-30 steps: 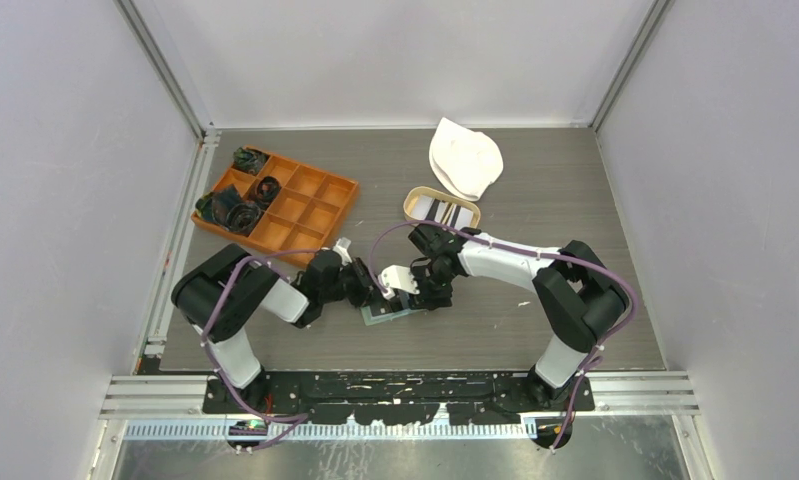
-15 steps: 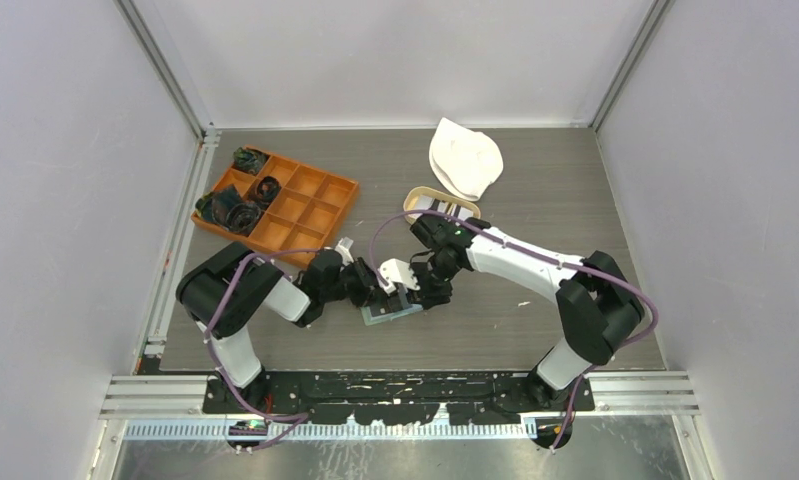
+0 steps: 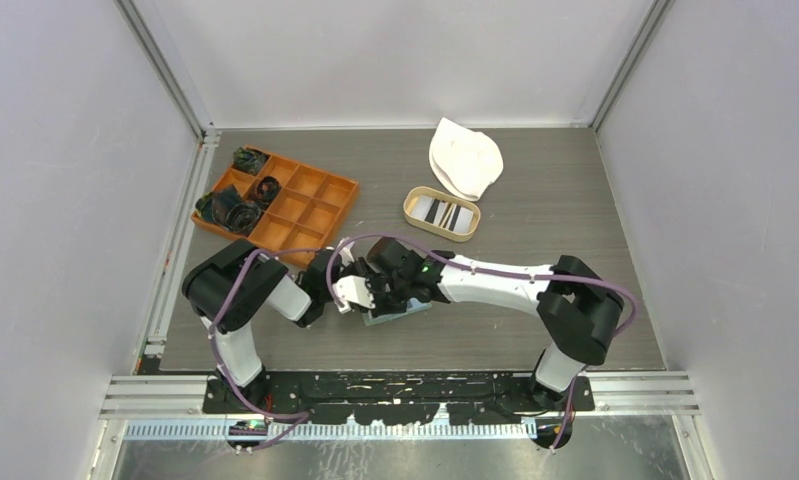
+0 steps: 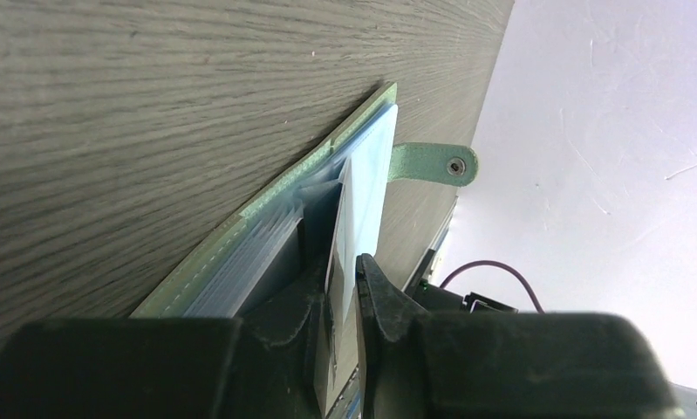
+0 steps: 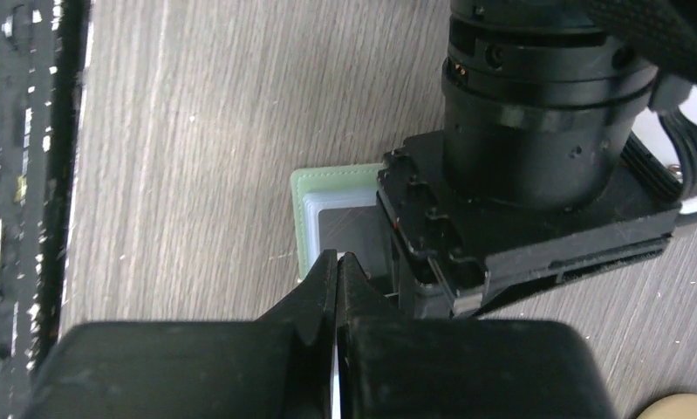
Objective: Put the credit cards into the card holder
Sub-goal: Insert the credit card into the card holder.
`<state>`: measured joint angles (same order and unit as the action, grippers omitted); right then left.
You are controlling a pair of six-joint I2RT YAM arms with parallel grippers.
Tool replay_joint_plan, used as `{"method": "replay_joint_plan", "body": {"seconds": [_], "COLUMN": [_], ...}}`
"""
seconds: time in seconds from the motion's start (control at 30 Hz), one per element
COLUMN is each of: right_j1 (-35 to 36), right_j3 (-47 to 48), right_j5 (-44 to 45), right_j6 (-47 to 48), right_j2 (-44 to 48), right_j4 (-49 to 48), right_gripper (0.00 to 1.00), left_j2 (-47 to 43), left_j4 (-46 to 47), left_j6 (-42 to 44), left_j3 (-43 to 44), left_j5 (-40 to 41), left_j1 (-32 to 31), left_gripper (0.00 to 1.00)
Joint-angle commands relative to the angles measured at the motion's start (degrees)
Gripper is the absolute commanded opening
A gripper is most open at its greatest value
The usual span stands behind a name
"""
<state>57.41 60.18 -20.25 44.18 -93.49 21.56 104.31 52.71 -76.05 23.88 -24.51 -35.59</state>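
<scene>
Two open containers: orange compartment box [image 3: 310, 210] near the far left corner of the table; oval tan tray [image 3: 408, 208] in the middle of the far half.
Box contents: dark cord bundles [image 3: 233, 210] in the compartments closest to the left edge.
Tray contents: credit cards [image 3: 443, 214], dark and pale, lying side by side.
White cloth [image 3: 465, 158]: at the far edge, just beyond the tray.
Card holder [image 3: 395, 316]: sage-green, lying open on the table near the middle of the near edge, with pale blue pockets fanned upward and a snap tab [image 4: 432, 164] sticking out.
Left gripper [image 4: 343, 297]: fingers pinched on one pale blue pocket leaf of the card holder, holding it apart from the others.
Right gripper [image 5: 336, 266]: fingers pressed together with no card between them. Its tips are just above a corner of the card holder, right beside the left gripper.
Dark rectangle [image 5: 349, 229]: inside the holder; I cannot tell if it is a card.
</scene>
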Motion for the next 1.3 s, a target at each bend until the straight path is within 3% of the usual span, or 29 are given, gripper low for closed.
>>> {"method": "replay_joint_plan", "body": {"seconds": [0.0,0.5,1.27], "right_j1": [1.23,1.96,-4.76], "right_j3": [0.57,-0.93,-2.87], "right_j5": [6.22,14.25,13.63], "right_j6": [-3.14,0.10,0.04], "right_j2": [-1.51,-6.07,-4.60], "right_j4": [-7.05,-8.34,-2.46], "right_gripper": [0.01,0.01,0.01], "left_j2": [2.50,3.58,1.10], "left_j4": [-2.86,-0.81,-4.47], "left_j6": [1.92,1.34,3.02], "left_j3": [-0.86,-1.26,-1.10], "left_j5": [0.74,-0.22,-1.59], "left_j1": [0.33,0.75,2.45], "left_gripper": [0.17,0.19,0.21]}}
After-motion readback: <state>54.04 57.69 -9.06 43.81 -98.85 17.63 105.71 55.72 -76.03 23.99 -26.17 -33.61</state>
